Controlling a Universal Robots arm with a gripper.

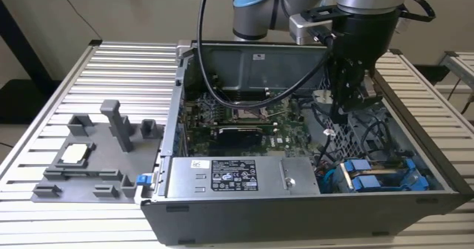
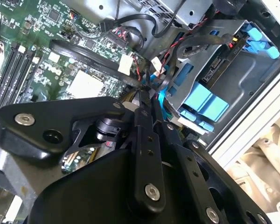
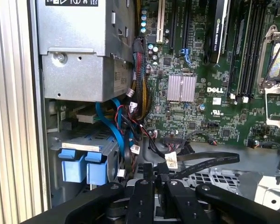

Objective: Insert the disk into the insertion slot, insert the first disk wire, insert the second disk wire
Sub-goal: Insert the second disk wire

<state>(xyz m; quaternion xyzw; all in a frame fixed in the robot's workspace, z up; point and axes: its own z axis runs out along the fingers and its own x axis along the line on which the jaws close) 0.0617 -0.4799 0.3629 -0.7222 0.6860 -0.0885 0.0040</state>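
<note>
Exterior view, lower right: you see the disk [image 1: 368, 178] in the computer case [image 1: 296, 218], seated in the insertion slot [image 2: 254, 86] per the second wrist view, while the gripper [image 1: 342, 111] hangs right of centre, just beside a black cable [image 3: 210, 161] in the first wrist view, and it is clenched.
</note>
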